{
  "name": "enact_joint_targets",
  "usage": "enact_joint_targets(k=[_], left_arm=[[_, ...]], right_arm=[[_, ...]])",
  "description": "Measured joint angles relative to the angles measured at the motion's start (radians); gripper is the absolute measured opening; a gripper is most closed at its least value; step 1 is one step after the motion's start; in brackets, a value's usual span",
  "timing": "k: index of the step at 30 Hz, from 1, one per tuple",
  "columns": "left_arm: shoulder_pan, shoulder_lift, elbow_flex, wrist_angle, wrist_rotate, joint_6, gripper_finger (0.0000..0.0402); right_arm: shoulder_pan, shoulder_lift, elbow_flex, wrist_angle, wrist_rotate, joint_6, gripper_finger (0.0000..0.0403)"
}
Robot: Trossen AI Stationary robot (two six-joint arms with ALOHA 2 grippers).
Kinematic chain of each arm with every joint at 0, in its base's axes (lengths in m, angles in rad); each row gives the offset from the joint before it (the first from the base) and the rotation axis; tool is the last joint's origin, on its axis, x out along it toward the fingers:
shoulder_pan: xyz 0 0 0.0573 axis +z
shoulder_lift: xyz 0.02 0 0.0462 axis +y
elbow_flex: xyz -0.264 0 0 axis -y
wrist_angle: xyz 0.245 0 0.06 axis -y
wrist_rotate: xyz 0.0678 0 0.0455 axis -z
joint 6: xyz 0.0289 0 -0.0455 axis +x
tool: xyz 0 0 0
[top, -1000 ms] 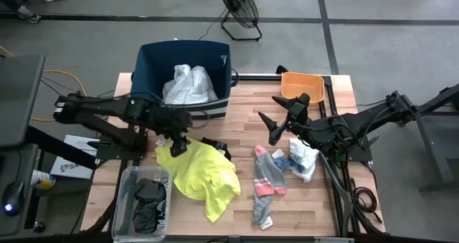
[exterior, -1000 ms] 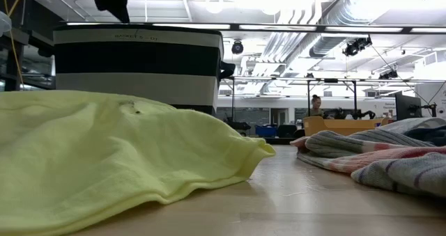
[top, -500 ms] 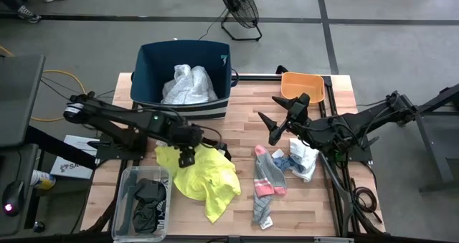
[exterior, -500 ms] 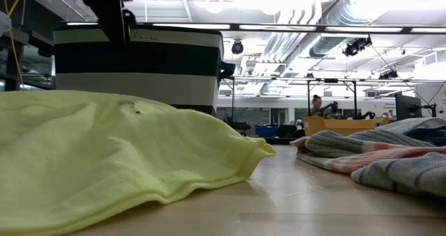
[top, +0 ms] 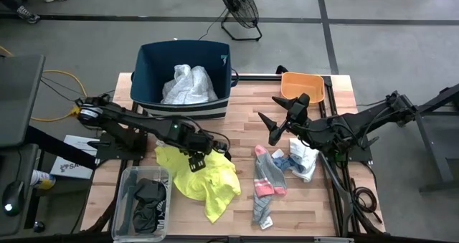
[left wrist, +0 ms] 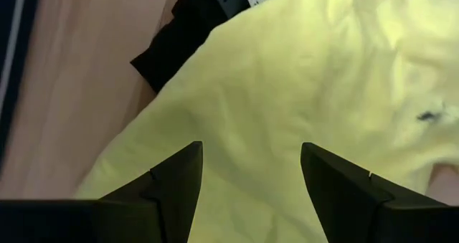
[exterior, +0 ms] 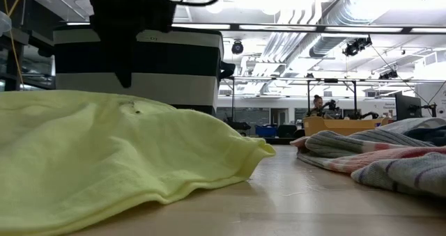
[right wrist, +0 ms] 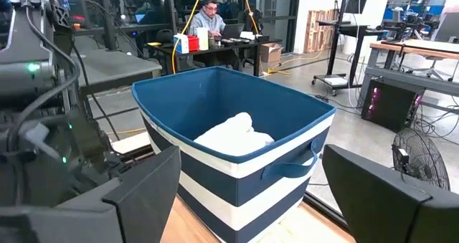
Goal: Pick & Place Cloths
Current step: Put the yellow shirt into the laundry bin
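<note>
Now that the left gripper has lowered toward the neon-yellow garment, jaws open and empty, we judge pickup next; the right gripper waits open.

Black-and-white patterned piece mostly hidden under neon-yellow garment (only edge shows).
</note>
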Motion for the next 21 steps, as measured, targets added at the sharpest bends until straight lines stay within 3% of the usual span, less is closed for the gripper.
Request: enact_joint_targets(k=[10,21], left_arm=[[0.000,0.078,0.000,0.060,0.008,-0.064,0.0230],[0.000,0.082,0.000,0.052,-0.019,-0.114,0.0230]], right_arm=[[0.000,0.000,0.000,0.000,0.000,0.008,0.0332],[0.000,0.000,0.000,-0.022,0.000,0.026,0.0332]])
